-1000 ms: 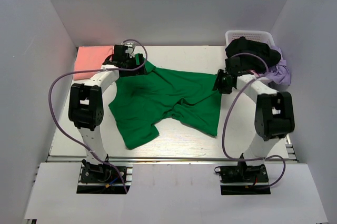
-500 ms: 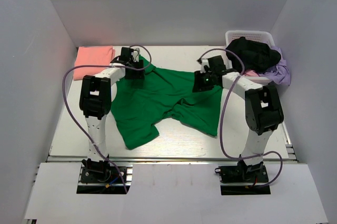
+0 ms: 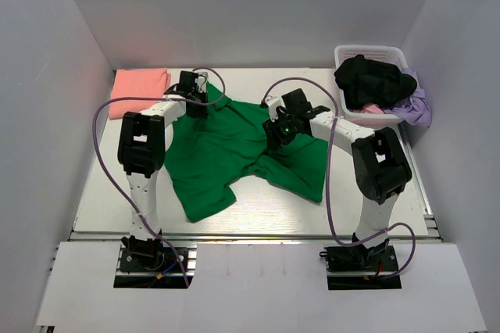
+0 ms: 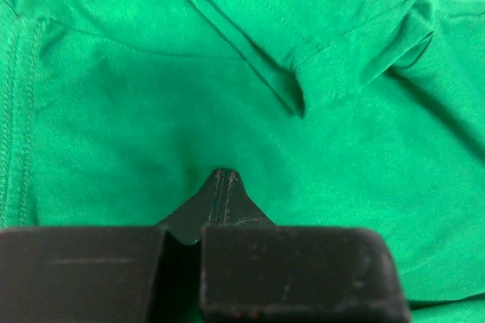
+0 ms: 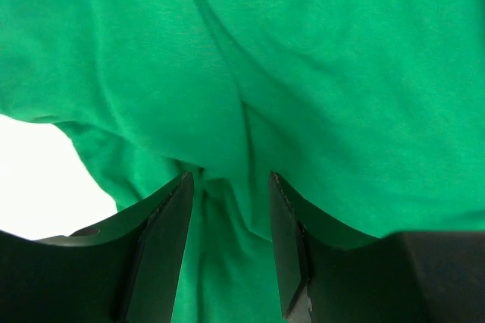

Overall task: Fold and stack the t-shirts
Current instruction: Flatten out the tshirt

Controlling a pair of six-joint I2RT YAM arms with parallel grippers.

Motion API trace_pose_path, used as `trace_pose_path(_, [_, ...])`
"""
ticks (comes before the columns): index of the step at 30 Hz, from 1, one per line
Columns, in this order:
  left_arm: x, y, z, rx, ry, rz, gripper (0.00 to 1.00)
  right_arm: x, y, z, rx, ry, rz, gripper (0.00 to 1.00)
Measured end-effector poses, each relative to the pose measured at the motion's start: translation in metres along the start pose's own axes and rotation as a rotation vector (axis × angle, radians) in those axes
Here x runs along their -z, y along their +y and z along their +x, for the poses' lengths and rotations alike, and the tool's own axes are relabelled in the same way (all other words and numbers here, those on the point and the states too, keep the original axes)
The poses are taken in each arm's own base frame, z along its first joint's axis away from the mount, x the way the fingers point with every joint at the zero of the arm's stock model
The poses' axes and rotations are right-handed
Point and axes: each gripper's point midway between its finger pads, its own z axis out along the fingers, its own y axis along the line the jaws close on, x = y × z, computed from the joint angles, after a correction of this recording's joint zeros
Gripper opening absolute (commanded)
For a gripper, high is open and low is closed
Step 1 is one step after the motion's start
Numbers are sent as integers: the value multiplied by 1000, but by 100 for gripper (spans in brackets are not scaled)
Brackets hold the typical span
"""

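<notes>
On the green t-shirt [image 3: 226,149], left pincer [image 4: 226,177] rests closed, right pincer [image 5: 229,180] parted.

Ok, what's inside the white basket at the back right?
A black garment fills the basket, heaped above its rim. A bit of pink cloth peeks out beneath it, and purple cloth spills over the right side. Anything deeper is covered.

Bright, even overhead light — soft shadows on the desk [image 3: 266,212]; wrist views sharp, fingers [image 5: 163,255] dark and slightly soft.
</notes>
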Motion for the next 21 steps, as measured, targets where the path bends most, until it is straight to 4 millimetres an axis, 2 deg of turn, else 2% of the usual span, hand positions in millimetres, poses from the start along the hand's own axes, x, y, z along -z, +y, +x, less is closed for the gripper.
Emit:
trace_pose_path(1, [-1, 0, 2, 0, 0, 0, 0, -1, -2, 0, 6, 6, 13, 50])
trace_pose_path(3, [-1, 1, 5, 0, 5, -1, 0, -6, -5, 0, 22, 15, 31, 37])
trace_pose_path(4, [-1, 1, 6, 0, 2, 0, 0, -10, -7, -1, 32, 22, 40, 24])
trace_pose_path(5, [0, 1, 6, 0, 1, -1, 0, -13, -10, -1, 38, 28, 53, 0])
trace_pose_path(9, [4, 0, 1, -2, -19, 3, 0, -21, -17, 3, 38, 51, 102, 0])
trace_pose_path(12, [6, -1, -2, -2, -27, 4, 0, -21, -23, -9, 57, 17, 144, 0])
trace_pose_path(21, [5, 0, 3, -2, -25, 4, 0, -5, -33, -87, 147, -164, 245, 0])
